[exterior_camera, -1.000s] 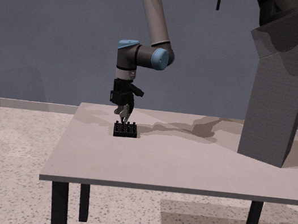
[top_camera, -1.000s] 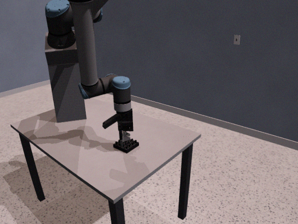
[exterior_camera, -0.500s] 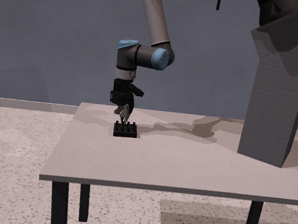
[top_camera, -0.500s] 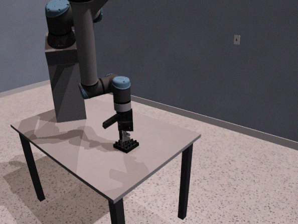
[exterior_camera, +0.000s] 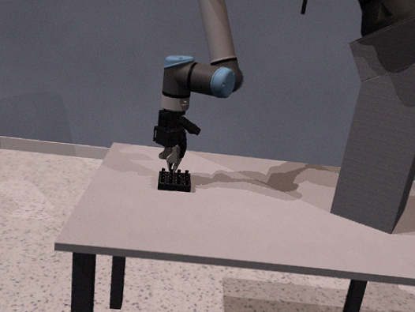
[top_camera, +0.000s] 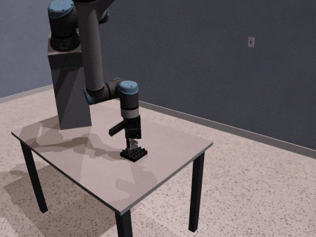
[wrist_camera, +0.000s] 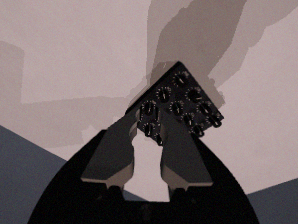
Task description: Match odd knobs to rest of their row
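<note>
The black knob box (top_camera: 128, 157) (exterior_camera: 173, 188) (wrist_camera: 176, 67) sits on the table, turned corner-on in the wrist view. Its black knobs stand in rows; a far-corner knob (wrist_camera: 180, 78) and a middle knob (wrist_camera: 177, 107) show there with small pale tick marks around them. Row labels and most pointing directions are too small and dark to read. My gripper (exterior_camera: 173, 170) (wrist_camera: 148, 107) points down at the box, its fingertips a narrow gap apart at knob height. The gap shows no knob clearly pinched. The fingers hide some knobs in the wrist view.
The grey table (top_camera: 101, 180) (exterior_camera: 242, 228) carries the box. The arm's grey pedestal (top_camera: 73, 101) (exterior_camera: 376, 154) stands at the table, well away from the box. Arm shadows fall across the table beside the box.
</note>
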